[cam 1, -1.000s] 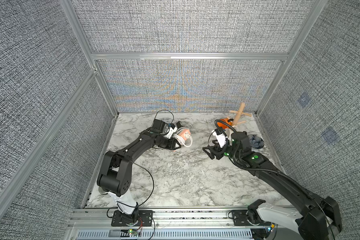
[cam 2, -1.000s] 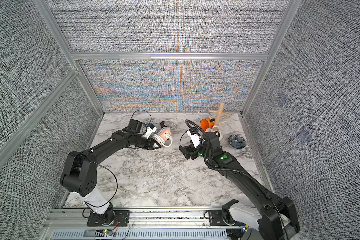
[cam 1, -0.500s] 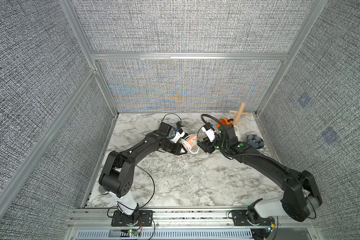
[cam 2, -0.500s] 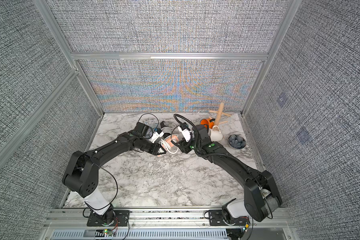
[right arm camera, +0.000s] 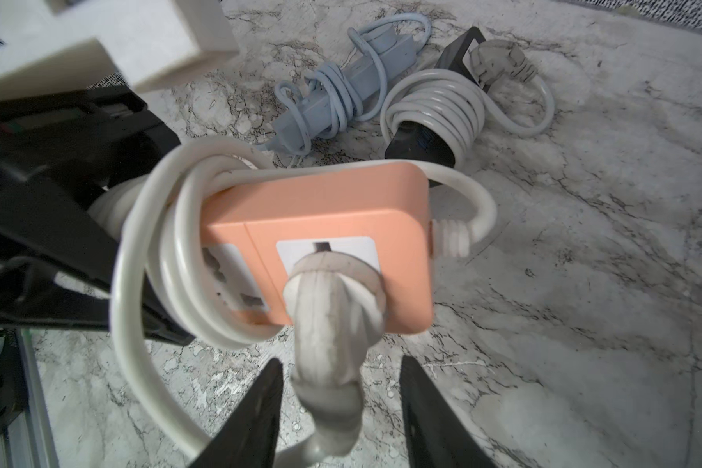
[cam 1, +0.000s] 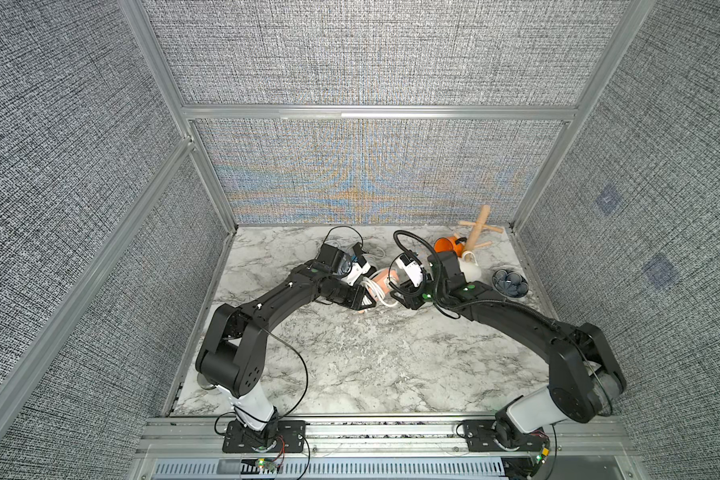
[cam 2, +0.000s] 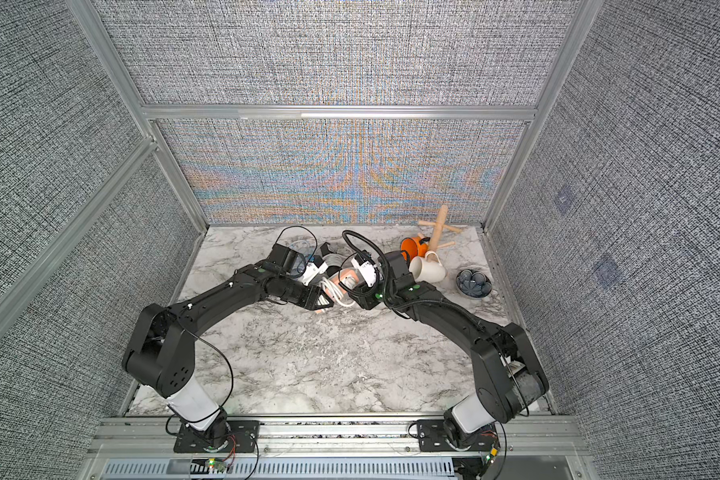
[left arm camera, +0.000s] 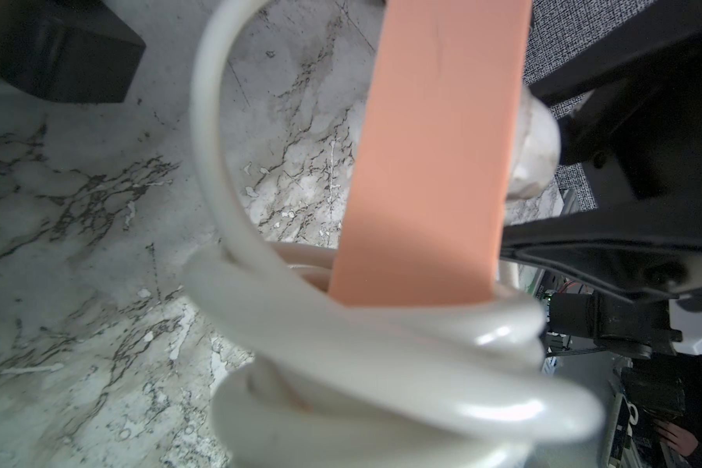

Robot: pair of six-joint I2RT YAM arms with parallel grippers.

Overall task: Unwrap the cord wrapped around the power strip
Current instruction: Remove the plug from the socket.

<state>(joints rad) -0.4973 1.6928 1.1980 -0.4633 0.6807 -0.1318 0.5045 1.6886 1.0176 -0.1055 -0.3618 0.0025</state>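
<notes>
A peach power strip (right arm camera: pixel 333 227) hangs just above the marble top, with a white cord (right arm camera: pixel 151 243) looped round its near end. The cord's white plug (right arm camera: pixel 333 308) sits in the strip's end socket. My left gripper (cam 1: pixel 364 297) is shut on the strip's wrapped end, and its black fingers (right arm camera: pixel 57 227) show in the right wrist view. In the left wrist view the cord (left arm camera: pixel 381 364) and strip (left arm camera: pixel 434 154) hide those jaws. My right gripper (right arm camera: pixel 341 364) is open, its fingers either side of the plug with small gaps. Both top views show the strip (cam 2: pixel 347 277) between the arms.
Behind the strip lie a blue-grey power strip (right arm camera: pixel 341 101) and a black one (right arm camera: pixel 434 117), each wrapped in its own cord. At the back right stand an orange mug (cam 1: pixel 447 246), a white mug (cam 1: pixel 468 270), a wooden mug tree (cam 1: pixel 479 228) and a dark bowl (cam 1: pixel 510 283).
My right arm has swung left up to the strip and its jaws have narrowed round the plug. The left arm has carried the strip a little to the right.
</notes>
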